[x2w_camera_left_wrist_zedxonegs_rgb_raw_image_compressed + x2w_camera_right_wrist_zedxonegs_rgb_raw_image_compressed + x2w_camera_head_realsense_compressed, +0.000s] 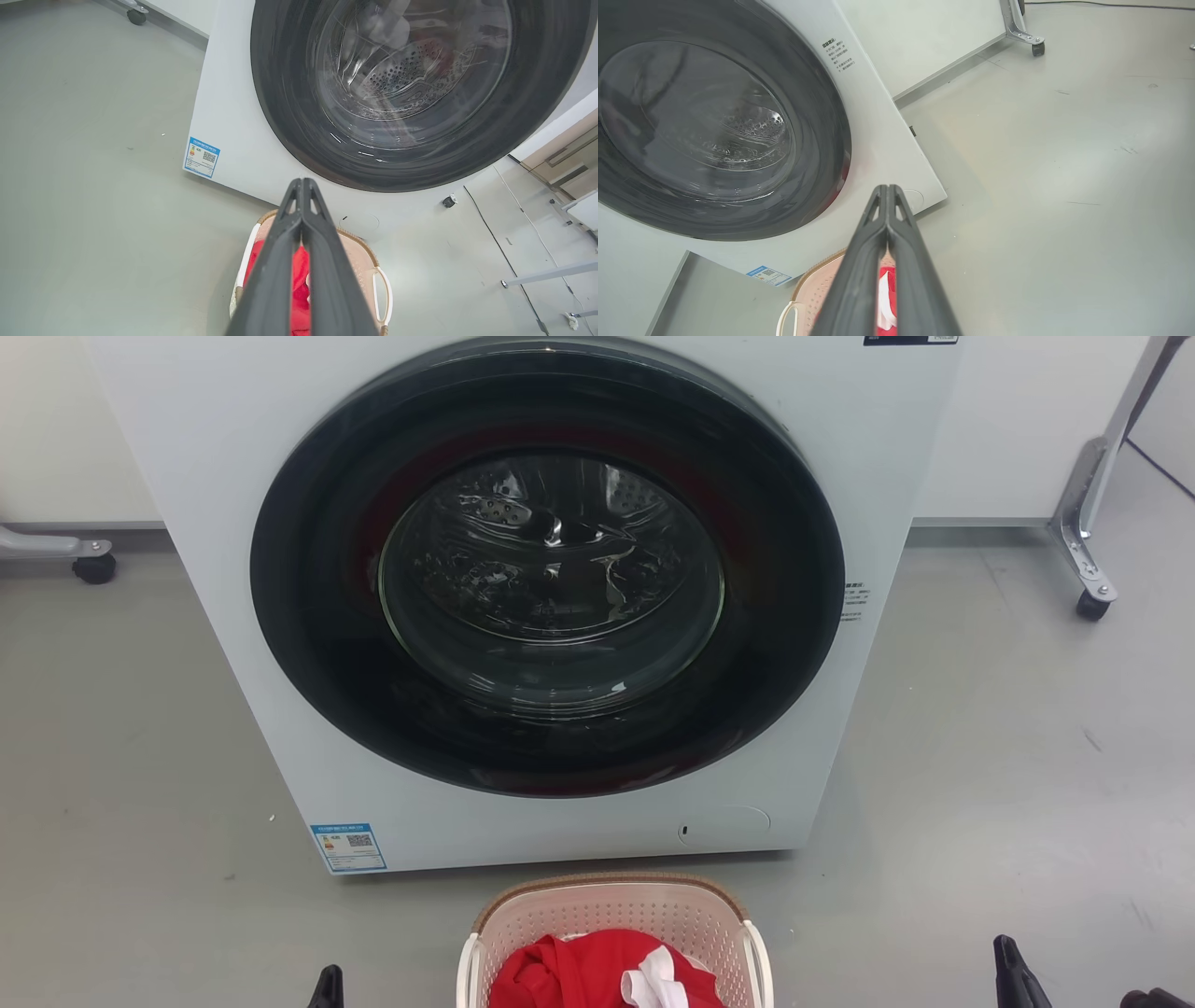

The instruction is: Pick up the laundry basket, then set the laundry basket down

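The laundry basket (611, 883) stands on the grey floor (980, 756), just in front of the washing machine (233, 644), below the middle of its front. A narrow strip of floor shows between the basket's far rim and the machine's bottom edge. Its walls are pale, perforated plastic with rounded corners, topped by a brown woven-look rim, and it has a white loop handle on each side. A red cloth (579, 971) and a white cloth (653, 980) lie crumpled inside.

The left tool (327, 987) hangs low near the basket's left side, not touching it. The right tool (1013, 975) is well apart on the other side. From each wrist, the two long dark fingers meet at their tips, closed on nothing.

The machine's front is smooth white with a wide, glossy black round door and a glass centre showing the dimpled metal drum. A blue sticker (348, 847) sits at its lower left corner. Smooth floor lies open on both sides. A metal leg on a caster (1088, 597) stands far right, and another caster (93, 565) far left by the wall.
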Robot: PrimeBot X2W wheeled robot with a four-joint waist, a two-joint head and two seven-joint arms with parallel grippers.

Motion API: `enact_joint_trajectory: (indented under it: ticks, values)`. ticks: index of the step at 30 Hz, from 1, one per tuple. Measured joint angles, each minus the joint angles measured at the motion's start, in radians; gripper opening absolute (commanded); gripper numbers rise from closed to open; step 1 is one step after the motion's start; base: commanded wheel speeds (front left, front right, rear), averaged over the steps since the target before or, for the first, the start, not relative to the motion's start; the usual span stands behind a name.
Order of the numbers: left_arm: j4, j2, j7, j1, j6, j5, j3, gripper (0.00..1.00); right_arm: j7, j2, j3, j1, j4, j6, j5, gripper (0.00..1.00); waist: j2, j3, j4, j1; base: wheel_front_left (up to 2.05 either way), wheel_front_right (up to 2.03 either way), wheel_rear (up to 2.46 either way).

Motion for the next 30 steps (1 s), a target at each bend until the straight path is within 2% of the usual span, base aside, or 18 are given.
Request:
enact_joint_trajectory:
  ticks: [30]
  values:
    - [0.031,-0.023,0.109,-0.063,-0.079,-0.399,0.105,0.00,0.107,0.051,-0.121,-0.055,0.023,0.076,0.391,0.00,0.0000,0.007,0.004,0.0000,0.00,0.00,0.00]
